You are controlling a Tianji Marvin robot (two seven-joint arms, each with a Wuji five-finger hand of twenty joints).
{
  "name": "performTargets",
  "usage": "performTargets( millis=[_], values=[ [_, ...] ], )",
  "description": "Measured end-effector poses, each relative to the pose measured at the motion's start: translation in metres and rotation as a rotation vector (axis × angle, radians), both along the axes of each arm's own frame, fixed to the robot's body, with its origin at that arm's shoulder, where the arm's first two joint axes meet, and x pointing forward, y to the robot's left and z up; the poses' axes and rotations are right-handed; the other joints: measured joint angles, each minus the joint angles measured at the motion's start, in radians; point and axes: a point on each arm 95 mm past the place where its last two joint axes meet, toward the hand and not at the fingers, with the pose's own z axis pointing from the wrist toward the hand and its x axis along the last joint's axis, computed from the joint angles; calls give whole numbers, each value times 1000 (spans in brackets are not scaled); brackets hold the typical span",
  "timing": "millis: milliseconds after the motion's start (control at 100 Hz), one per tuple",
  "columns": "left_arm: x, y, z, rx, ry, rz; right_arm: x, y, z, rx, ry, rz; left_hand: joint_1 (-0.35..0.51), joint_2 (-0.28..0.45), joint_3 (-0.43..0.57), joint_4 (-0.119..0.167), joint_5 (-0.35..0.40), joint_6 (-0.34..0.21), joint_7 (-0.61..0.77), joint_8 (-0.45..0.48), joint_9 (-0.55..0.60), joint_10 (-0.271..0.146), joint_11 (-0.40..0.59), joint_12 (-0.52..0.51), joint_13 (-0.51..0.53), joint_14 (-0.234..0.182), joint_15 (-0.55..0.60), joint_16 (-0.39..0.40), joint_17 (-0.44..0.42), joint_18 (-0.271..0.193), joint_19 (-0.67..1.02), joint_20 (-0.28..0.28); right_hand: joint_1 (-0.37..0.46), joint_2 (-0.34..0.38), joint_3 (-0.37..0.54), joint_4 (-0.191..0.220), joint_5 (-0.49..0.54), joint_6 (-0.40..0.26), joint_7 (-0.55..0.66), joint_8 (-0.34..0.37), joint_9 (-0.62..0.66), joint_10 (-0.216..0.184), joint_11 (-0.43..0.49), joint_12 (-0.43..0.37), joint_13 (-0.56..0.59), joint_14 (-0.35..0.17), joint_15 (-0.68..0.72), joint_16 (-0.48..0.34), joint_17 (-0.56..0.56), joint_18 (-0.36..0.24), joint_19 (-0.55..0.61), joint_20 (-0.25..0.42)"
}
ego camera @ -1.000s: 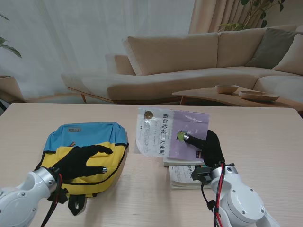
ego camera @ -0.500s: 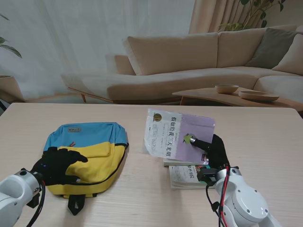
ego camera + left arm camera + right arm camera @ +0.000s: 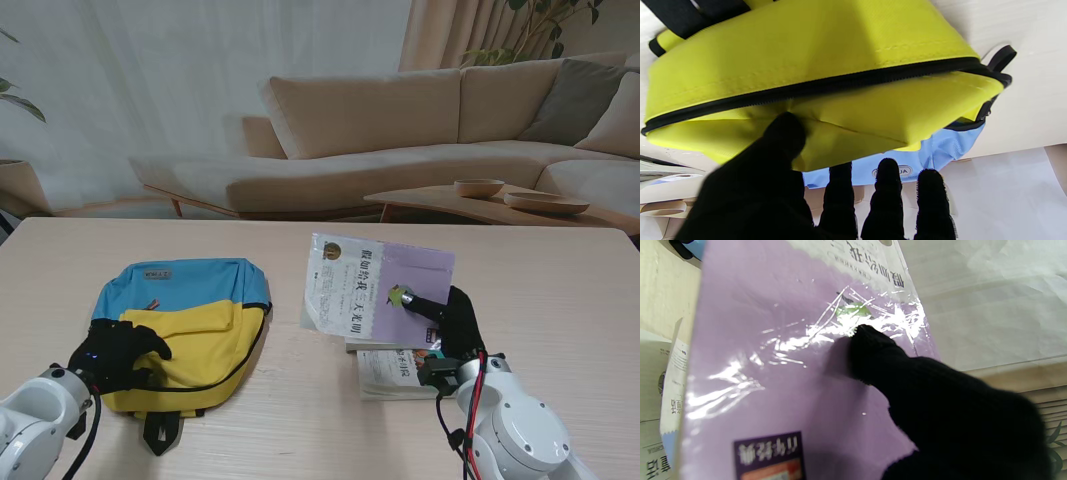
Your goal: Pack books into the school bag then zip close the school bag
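Bag left, books right on the table (image 3: 300, 420).
The school bag (image 3: 185, 325) lies left; the lifted book (image 3: 375, 290) tilts over two stacked books (image 3: 390, 370) on the right.

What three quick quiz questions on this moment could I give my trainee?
1. True or false: the purple book is already inside the school bag.
2. Which robot hand holds the purple book? A left robot hand; B right robot hand.
3. Fill in: the school bag is yellow and ____.

Key:
1. False; it is held tilted up over the other books, right of the bag.
2. B.
3. Blue.
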Motion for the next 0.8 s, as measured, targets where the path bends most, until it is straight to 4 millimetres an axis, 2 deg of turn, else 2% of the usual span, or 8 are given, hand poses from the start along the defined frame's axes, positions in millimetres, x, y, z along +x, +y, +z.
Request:
performTargets(
  millis=[130, 270, 320, 390, 480, 580, 660, 800],
  values=[
    [4, -3, -1, 2, 5, -11, -1, 1, -1, -1, 5, 9, 156, 1, -186, -1, 138, -8, 76, 13, 76, 0, 27, 1, 37, 1, 35, 0, 11, -1, 52, -25, 0, 0, 0, 0, 0, 0, 0, 0, 0, 1, 1, 0, 0, 0, 0, 0, 0, 0, 0, 0],
    [8, -6, -2, -115, 7, 5, -2, 1, -2, -3, 10, 15, 204, 14, -219, -1, 196, -4, 182, 87, 150, 0, 69, 34, 84, 16, 77, 17, 30, 7, 101, -26, 0, 0, 0, 0, 0, 0, 0, 1, 0, 1, 1, 0, 0, 0, 0, 0, 0, 0, 0, 0],
    [9, -7, -1, -148, -10, 8, -2, 1, -2, -5, 13, 23, 216, 14, -239, -1, 203, -4, 190, 120, 216, 9, 83, 148, 123, 23, 113, 37, 50, 14, 150, -26, 0, 0, 0, 0, 0, 0, 0, 1, 0, 1, 1, 0, 0, 0, 0, 0, 0, 1, 0, 0],
    [12, -8, 3, -174, -88, 8, -3, 1, -2, -9, 21, 38, 226, 13, -239, -1, 204, -4, 194, 153, 363, 12, 84, 311, 199, 46, 185, 68, 91, 32, 226, -26, 0, 0, 0, 0, 0, 0, 0, 1, 0, 3, 2, 0, 0, 3, 7, 0, 8, 7, 0, 1],
    [14, -9, 8, -218, -134, 15, -4, 2, -1, -15, 30, 60, 228, 13, -239, -1, 206, -4, 195, 180, 466, 26, 123, 389, 286, 81, 280, 107, 141, 44, 329, -11, 0, 0, 0, 0, 0, 8, 0, 1, 0, 9, 9, 0, 0, 11, 20, 6, 37, 22, 16, 11],
    [17, -10, 14, -277, -140, 27, -6, 3, -1, -37, 53, 87, 241, 11, -240, -2, 208, -2, 195, 208, 506, 40, 235, 365, 367, 120, 384, 141, 206, 69, 448, 12, 0, 0, 0, 0, 0, 13, 0, 1, 0, 19, 10, 0, 1, 23, 26, 17, 85, 38, 41, 14],
    [20, -13, 20, -328, -150, 39, -7, 4, -1, -54, 80, 118, 255, 10, -240, -3, 211, 20, 195, 221, 528, 46, 301, 348, 415, 143, 452, 167, 249, 95, 511, 24, 0, 0, 0, 0, 0, 25, 0, 1, 4, 29, 14, 1, 16, 32, 32, 25, 121, 49, 51, 14],
    [27, -18, 31, -392, -171, 49, -11, 9, -3, -75, 111, 182, 267, 8, -240, -3, 212, 44, 195, 245, 549, 50, 383, 279, 479, 163, 539, 193, 318, 138, 559, 60, 0, 0, 0, 0, 0, 37, 0, 1, 5, 40, 24, 1, 45, 39, 33, 27, 160, 58, 74, 15]
  ],
)
